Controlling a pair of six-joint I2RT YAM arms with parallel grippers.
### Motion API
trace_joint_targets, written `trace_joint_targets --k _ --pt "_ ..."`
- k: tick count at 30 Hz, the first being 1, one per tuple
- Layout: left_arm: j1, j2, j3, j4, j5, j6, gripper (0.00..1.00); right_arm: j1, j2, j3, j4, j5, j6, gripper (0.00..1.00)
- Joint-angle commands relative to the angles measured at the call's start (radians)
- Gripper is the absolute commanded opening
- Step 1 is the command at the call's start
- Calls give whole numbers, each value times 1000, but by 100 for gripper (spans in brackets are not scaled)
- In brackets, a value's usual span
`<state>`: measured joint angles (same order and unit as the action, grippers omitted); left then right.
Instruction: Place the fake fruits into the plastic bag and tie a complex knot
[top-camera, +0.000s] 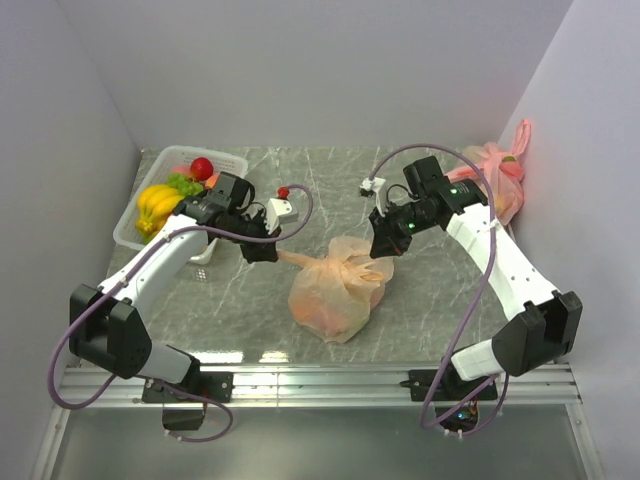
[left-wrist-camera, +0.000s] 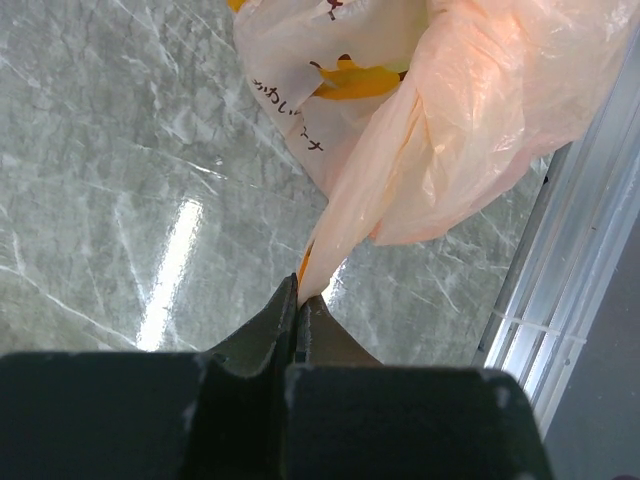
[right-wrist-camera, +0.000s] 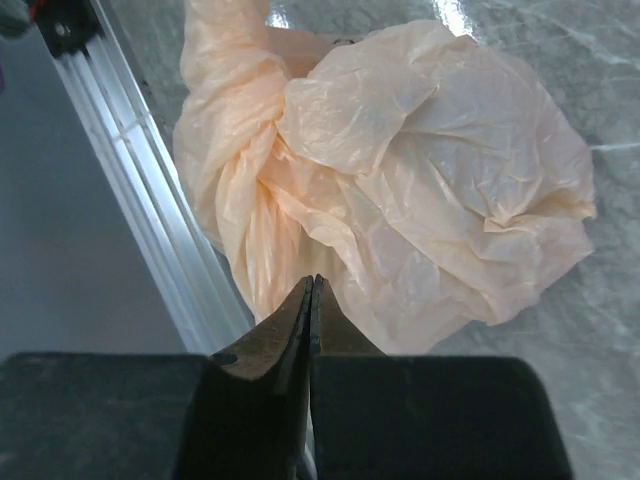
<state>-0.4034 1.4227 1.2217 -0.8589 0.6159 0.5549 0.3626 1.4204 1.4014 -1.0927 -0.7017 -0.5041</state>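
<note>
The peach-orange plastic bag lies bulging on the marble table, with fruit shapes showing dimly through it. Its handles are twisted together at the top into a knot, which also shows in the right wrist view. My left gripper is shut on one handle end, stretched taut to the left of the bag. My right gripper is shut at the bag's upper right, its tips empty above the plastic. Yellow bananas, green grapes and a red apple lie in the basket.
A white basket stands at the far left. A tied pink bag sits at the back right against the wall. A small white and red camera mount sits on my left gripper. An aluminium rail runs along the table's near edge.
</note>
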Motion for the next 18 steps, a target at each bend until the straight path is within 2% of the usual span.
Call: trace_joint_targets --k 1,2,3,4,5,10,14,18 --pt "-3 -1 36 4 27 -6 1 9 14 47 -54 14 -47 0" --pt "-3 -2 33 6 27 -6 0 9 14 45 -61 39 -45 4" --pt "-3 -2 32 4 25 -3 1 7 14 45 -71 44 -56 14" --pt "-3 -4 30 3 28 -3 1 7 14 45 -94 48 -62 32" --pt "-3 -5 29 6 28 -1 1 7 6 45 -110 45 -77 37" --pt "-6 -7 27 9 22 -1 0 44 17 50 -190 31 -116 46" --pt "-12 -2 25 15 25 -7 0 78 11 34 -142 37 -76 52" --pt "-18 -5 21 18 24 -7 0 102 37 35 -124 60 -65 52"
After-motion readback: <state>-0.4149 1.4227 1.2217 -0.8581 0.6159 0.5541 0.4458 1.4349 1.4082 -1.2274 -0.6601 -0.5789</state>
